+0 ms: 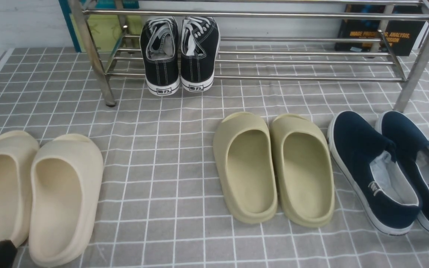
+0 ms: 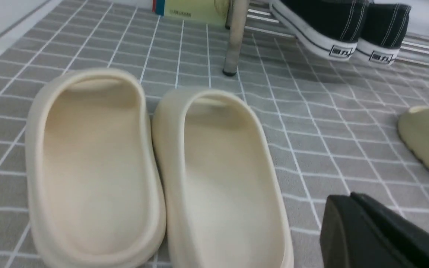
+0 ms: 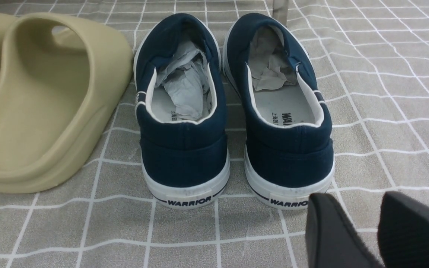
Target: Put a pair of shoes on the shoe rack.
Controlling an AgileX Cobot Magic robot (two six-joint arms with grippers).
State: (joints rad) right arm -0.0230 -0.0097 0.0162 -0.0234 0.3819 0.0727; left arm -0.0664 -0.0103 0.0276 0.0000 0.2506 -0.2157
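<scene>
Black canvas is what you should look for: the pair of shoes [image 1: 179,56] sits side by side on the low bars of the shoe rack [image 1: 311,61], near its left leg, with the white heels poking out toward you. In your left wrist view those black shoes [image 2: 343,28] are far ahead of the left fingers [image 2: 378,234], past the shiny rack leg [image 2: 235,37]. Only a dark tip of the left fingers shows there, and they are pressed together. They hold nothing that you can see. Just beside them lie the two beige slides [image 2: 155,175], touching each other on the grey checked cloth of the table [image 2: 330,123]. In the front view a small dark bit shows at the bottom left corner, by the beige slides [image 1: 35,193]. Your right fingers [image 3: 367,227] are spread a little, with a gap between them and nothing in it. Right in front of them stand the two navy slip-ons [image 3: 233,111], heels toward the fingers, with crumpled paper inside. The olive slides [image 3: 43,100] lie next to the navy ones, on the side away from the fingers.
</scene>
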